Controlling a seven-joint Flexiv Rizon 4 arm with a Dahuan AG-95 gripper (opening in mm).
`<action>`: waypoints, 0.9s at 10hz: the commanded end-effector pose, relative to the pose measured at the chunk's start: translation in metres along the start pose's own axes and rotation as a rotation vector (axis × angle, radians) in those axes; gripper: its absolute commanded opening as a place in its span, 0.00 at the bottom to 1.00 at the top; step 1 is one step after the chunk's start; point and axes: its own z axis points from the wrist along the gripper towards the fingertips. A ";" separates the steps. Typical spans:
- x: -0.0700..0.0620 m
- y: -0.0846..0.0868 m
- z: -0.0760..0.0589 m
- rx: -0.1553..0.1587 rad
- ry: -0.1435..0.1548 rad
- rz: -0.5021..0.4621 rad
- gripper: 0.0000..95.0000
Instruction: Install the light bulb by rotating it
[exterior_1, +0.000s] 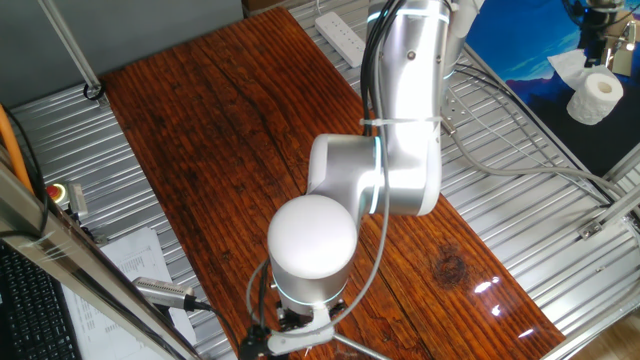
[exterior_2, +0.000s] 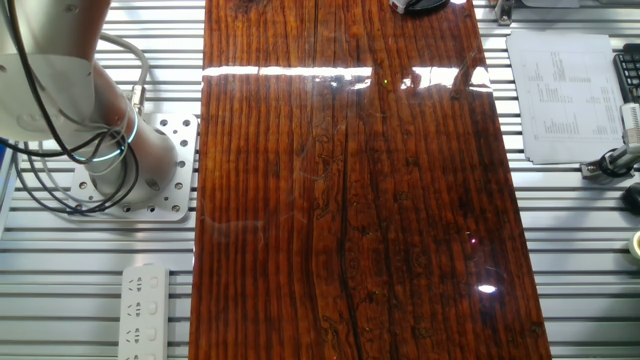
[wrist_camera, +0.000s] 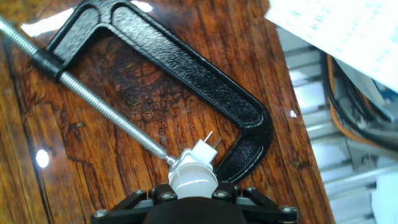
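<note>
Dark wood counter (wrist_camera: 155, 118), black C-clamp (wrist_camera: 186, 68) lying flat | light bulb (wrist_camera: 194, 177) at 6 o'clock in hand view, pins forward | tool (wrist_camera: 193, 202) seemingly clenched on bulb dome; fingers hidden | bulb judged light, fragile, slippery: grip dome gently, evenly.

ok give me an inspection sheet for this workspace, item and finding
surface: glossy dark red-brown wooden board on ribbed metal table
job's things: small white frosted light bulb, two pins forward, at the gripper
clutter: black metal C-clamp on the board; printed paper sheet; white toilet paper roll
grippers: fingers hidden, state unclear
cables: grey cables at arm base; white power strip
surroundings: blue backdrop and black keyboard seen beyond the table frame
</note>
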 end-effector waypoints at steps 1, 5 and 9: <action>0.000 -0.001 0.000 -0.001 0.000 0.120 0.20; 0.000 -0.001 0.001 -0.005 0.012 0.432 0.20; 0.000 -0.001 0.000 -0.010 0.014 0.601 0.20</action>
